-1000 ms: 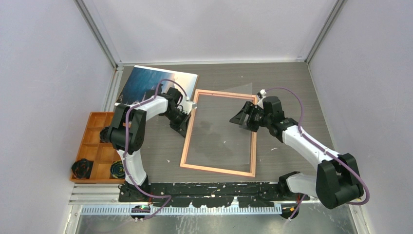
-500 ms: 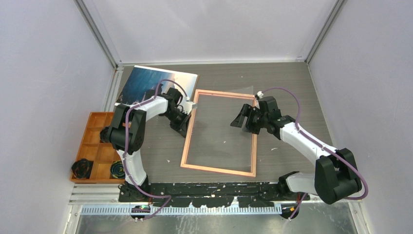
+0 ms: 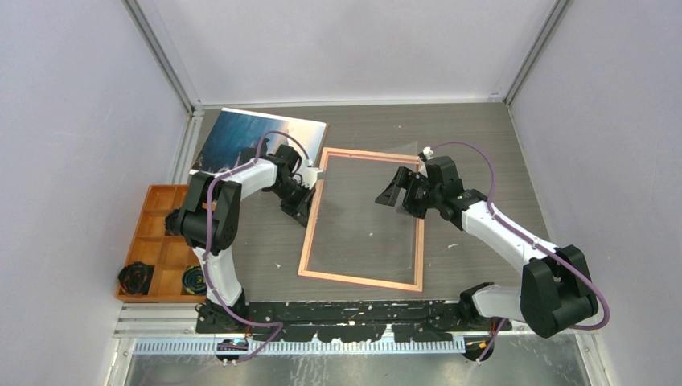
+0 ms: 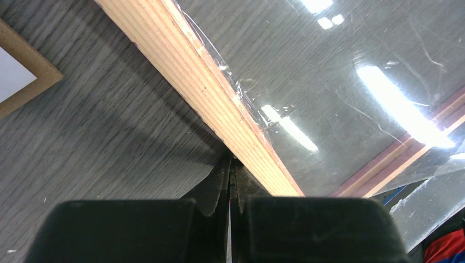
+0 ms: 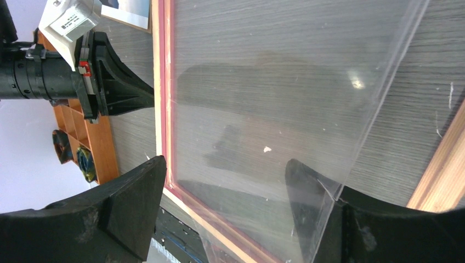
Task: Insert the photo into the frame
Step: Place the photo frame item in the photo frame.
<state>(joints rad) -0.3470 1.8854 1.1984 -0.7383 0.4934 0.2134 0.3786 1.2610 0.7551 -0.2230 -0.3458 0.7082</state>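
Frame (image 3: 308, 241) lies beside pinched left tool (image 3: 306, 207); right tool (image 3: 389, 193) hovers splayed

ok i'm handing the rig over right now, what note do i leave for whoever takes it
left gripper: shut, holding nothing, fingers tip-first against the outer edge of the frame's left rail.
right gripper: open, holding nothing, over the clear pane near the frame's right rail.
frame: flat on the table, wood side up; the clear pane lies skewed across it, its far right corner poking past the frame.
photo: picture side up at the table's far left corner, apart from the frame.
done: frame laid out.
left: square the pane in, then lay the photo into the frame.
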